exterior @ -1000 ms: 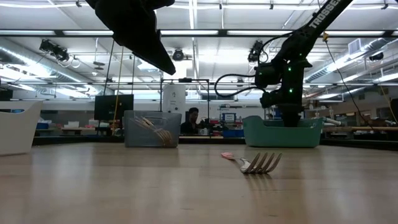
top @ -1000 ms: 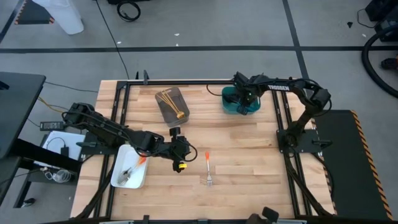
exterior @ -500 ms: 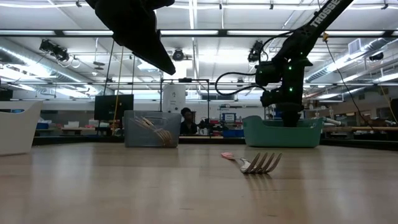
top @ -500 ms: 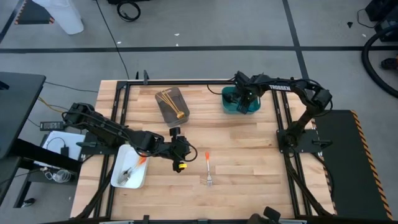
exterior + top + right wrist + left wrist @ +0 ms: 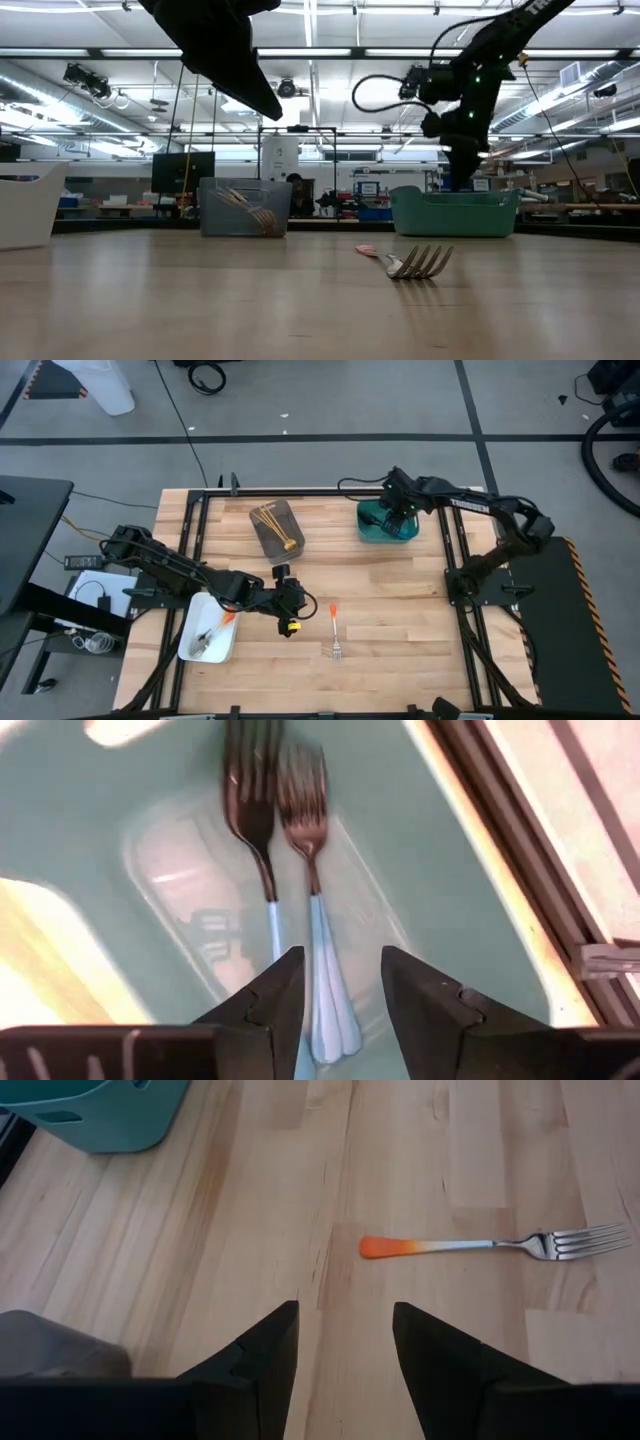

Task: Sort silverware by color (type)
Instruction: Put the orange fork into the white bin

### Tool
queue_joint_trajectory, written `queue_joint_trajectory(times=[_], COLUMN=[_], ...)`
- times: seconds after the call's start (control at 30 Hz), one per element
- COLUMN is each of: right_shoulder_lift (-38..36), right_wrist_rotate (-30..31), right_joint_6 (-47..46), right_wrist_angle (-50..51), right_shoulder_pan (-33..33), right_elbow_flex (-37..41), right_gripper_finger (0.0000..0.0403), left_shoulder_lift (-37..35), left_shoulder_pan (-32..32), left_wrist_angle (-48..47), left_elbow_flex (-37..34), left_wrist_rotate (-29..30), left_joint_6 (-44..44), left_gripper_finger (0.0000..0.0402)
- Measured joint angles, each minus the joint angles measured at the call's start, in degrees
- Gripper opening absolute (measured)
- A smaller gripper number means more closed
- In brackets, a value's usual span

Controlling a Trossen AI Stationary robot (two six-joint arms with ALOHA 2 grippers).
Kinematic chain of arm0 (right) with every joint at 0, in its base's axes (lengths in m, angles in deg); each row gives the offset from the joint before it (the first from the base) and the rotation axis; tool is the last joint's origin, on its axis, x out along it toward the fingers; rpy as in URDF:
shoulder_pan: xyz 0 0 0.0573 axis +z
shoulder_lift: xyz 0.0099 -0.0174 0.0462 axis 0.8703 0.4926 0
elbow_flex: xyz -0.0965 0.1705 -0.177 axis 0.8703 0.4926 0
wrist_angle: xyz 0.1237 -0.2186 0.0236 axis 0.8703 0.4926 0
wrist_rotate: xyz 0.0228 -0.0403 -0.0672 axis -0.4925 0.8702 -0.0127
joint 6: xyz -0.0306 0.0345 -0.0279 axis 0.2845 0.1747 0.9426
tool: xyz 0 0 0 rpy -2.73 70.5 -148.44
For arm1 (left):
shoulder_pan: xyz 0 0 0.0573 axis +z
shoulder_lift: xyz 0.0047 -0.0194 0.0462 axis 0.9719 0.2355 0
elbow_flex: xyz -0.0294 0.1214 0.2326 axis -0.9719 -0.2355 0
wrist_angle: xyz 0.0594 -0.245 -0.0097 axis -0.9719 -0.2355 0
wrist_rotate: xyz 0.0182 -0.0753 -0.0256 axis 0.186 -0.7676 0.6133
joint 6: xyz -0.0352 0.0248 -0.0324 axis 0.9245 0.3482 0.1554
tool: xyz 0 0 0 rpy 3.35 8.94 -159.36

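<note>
An orange-handled fork [image 5: 334, 628] [image 5: 480, 1246] lies flat on the wooden table, tines toward the near edge. My left gripper [image 5: 298, 603] [image 5: 345, 1330] hovers open just left of it, nothing between its fingers. My right gripper [image 5: 393, 512] [image 5: 340, 982] hangs open above the teal tray [image 5: 372, 532]. On the tray's floor lie two blue-handled forks [image 5: 268, 880] side by side. Gold forks [image 5: 272, 520] rest in the grey tray [image 5: 283, 548]. The white tray [image 5: 215, 650] holds an orange-handled fork [image 5: 228, 618] and dark metal ones [image 5: 203, 642].
Black frame rails [image 5: 455, 550] run along the table's left, right and far sides. Bare wood lies between the trays and around the loose fork. A person shows far off in the room behind the grey tray [image 5: 292, 195].
My right gripper has risen out of the teal tray and now hangs higher above it, while its arm has swung outward toward the table's right edge. The left arm and the fork on the table have kept still.
</note>
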Motion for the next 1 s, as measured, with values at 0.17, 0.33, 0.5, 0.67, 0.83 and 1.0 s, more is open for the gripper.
queue_joint_trajectory(times=[0.17, 0.33, 0.5, 0.67, 0.83, 1.0], right_shoulder_lift=[-3.8, -7.0, -8.4, -7.6, -7.2, -6.7], right_wrist_rotate=[0.0, 0.0, -0.1, -0.4, -0.5, -0.5], right_joint_6=[-2.5, -6.3, -9.6, -12.5, -15.8, -17.2], right_wrist_angle=[-1.2, -5.7, -12.4, -17.1, -19.7, -22.0], right_shoulder_pan=[3.2, 8.3, 14.6, 20.2, 24.6, 28.1], right_elbow_flex=[0.0, 0.0, 0.0, 0.0, 0.0, 0.0], right_gripper_finger=[0.0144, 0.0144, 0.0144, 0.0144, 0.0144, 0.0144], left_shoulder_lift=[0.0, 0.0, 0.0, 0.0, 0.0, 0.0], left_shoulder_pan=[0.0, 0.0, 0.0, -0.1, 0.0, 0.0], left_wrist_angle=[0.0, 0.0, -0.3, -0.9, -0.7, -0.5], left_elbow_flex=[0.0, 0.0, 0.0, 0.0, 0.0, 0.0], left_wrist_rotate=[0.0, 0.0, 0.0, 0.0, 0.0, 0.0], left_joint_6=[0.2, 0.5, 0.5, 0.5, -1.2, -1.5], left_gripper_finger=[0.0173, 0.0173, 0.0173, 0.0173, 0.0173, 0.0173])
